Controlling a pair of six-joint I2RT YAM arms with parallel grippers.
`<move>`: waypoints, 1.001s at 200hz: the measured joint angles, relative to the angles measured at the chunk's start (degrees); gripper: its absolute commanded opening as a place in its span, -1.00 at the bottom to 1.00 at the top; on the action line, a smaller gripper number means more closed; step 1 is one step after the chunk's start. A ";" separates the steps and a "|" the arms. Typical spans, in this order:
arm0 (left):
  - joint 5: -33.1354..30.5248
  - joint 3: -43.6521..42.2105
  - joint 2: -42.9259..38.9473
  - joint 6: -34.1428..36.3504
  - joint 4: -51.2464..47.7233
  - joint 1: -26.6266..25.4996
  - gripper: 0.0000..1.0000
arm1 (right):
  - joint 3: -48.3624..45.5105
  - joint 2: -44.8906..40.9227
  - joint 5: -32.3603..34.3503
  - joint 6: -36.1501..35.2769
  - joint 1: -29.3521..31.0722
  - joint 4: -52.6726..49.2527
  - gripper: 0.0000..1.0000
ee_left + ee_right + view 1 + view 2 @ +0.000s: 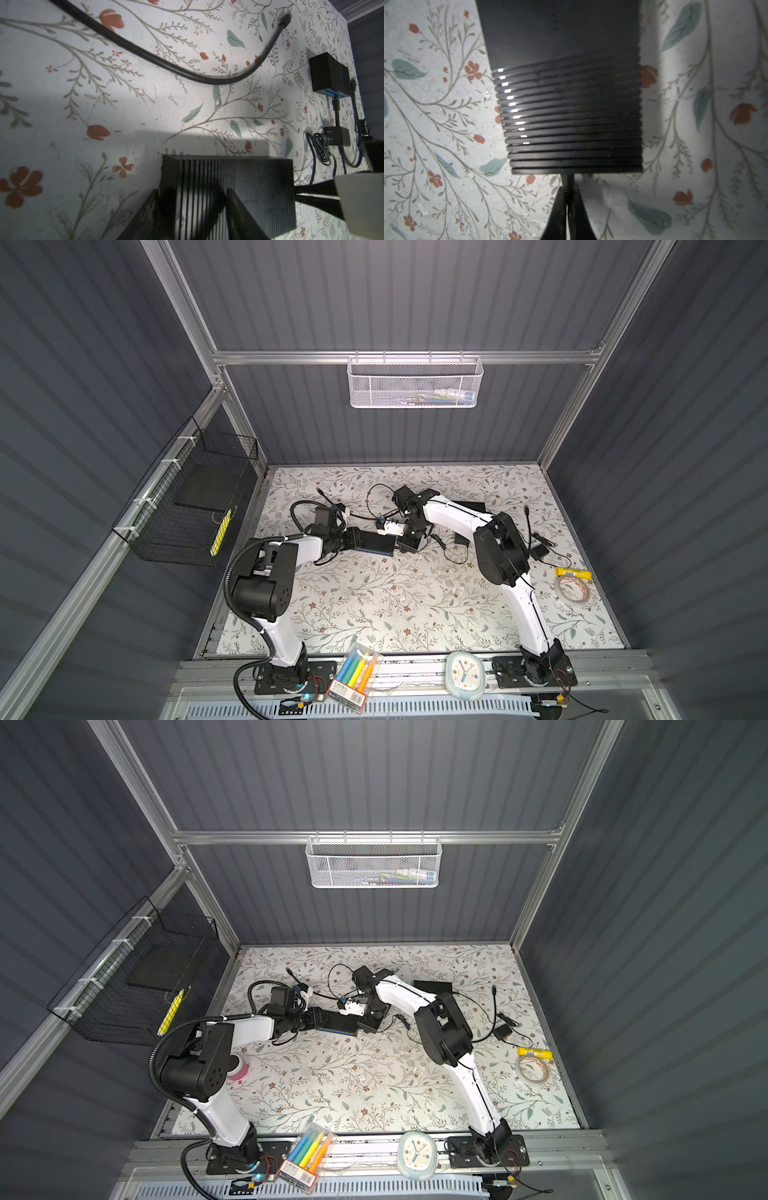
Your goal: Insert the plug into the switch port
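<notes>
- Switch (pixel 376 545): flat black rectangular slab with a hard case. Half of the broad face smooth, half cut with fine parallel ribs. Thin blue strip along the long side facing the mat's near edge. Placed about mid-mat, nearer the far edge, in both top views.
- Plug: not made out for certain in any view.
- Left gripper (pixel 192 190): half spread, dark fingers clamped on the switch's left end. Forearm low and nearly level, reaching in from the mat's left edge, wrist rolled sideways.
- Right gripper (pixel 566 187): tapered black tips pressed tight together, butting the switch's opposite short end. Contents of the pinch impossible to tell. Arm arched in from the near right corner, elbow high, wrist bent down.
- Mat (pixel 415 614): pale, matte, printed with grey sprigs, teal leaves and rust flowers.
- Toward the right edge: second black box (pixel 328 72), blue port face, thin lead plugged in.
- Thick glossy black cable (pixel 145 54), curved, one end bare.
</notes>
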 measured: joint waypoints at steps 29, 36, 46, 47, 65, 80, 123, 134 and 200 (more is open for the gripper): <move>-0.74 0.00 0.52 -0.33 1.51 -0.79 0.01 | 0.76 0.28 0.28 0.81 0.31 -1.86 -1.00; -0.94 -0.02 0.66 -0.35 1.99 -0.94 0.01 | 1.01 0.46 0.31 0.92 0.35 -2.23 -1.00; -1.11 -0.13 0.79 -0.42 2.54 -1.03 0.01 | 1.46 0.79 0.31 1.14 0.39 -2.67 -1.00; -1.14 -0.15 0.79 -0.44 2.58 -1.05 0.01 | 1.51 0.81 0.31 1.14 0.39 -2.71 -1.00; -1.18 -0.72 0.90 -0.90 3.96 -1.09 0.01 | 2.19 1.03 0.33 1.55 0.39 -3.45 -1.00; -1.40 -0.92 1.07 -1.22 4.87 -1.20 0.01 | 3.43 1.75 0.35 1.81 0.42 -4.52 -1.00; -1.55 -1.68 1.51 -1.88 7.54 -1.27 0.01 | 6.99 3.85 1.27 2.38 0.48 -7.37 -1.00; -1.60 -2.12 1.51 -2.25 8.37 -1.29 0.01 | 7.80 4.33 1.53 2.43 0.48 -7.98 -1.00; -2.47 -4.57 0.61 -3.50 11.45 -1.38 0.01 | 10.62 5.29 4.04 2.60 0.37 -8.66 -1.00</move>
